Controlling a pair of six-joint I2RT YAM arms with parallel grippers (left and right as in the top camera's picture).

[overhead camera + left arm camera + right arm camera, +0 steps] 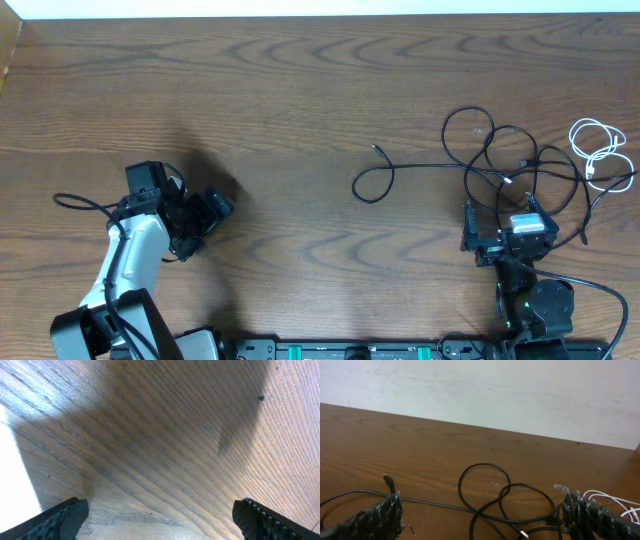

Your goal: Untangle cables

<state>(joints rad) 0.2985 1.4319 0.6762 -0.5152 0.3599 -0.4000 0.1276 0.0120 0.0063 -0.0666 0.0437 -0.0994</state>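
Ribbed black fingers (375, 519) of the right pincer (481, 510) are seen at the lower corners of the right wrist view, set wide apart, and nothing is held between them. Just ahead of them the black cables (484, 464) are spread on the worktop (420, 435) in crossing loops. From above, this tangle is found at the right side, directly beyond the pincer; one long black strand (430, 167) is led out of it to the left and is ended in a small loop with a free plug (378, 149). The white cable (600, 152) is coiled at the far right edge; whether the black loops are touched by it cannot be told. The left pincer (160, 520) is opened wide too, over bare wood, well apart from all cables.

The step in hand is judged to be the first grasp. It is best done when one single strand is taken, not a crossing, so that no knot is tightened. The long strand with the free end is probably the easiest choice: it should be pinched close to the tangle and drawn slowly toward the open left side. The fingers should be lowered almost to the wood, because the cord is thin and can be missed. The left arm could be brought nearer, so that the remaining loops are held down.
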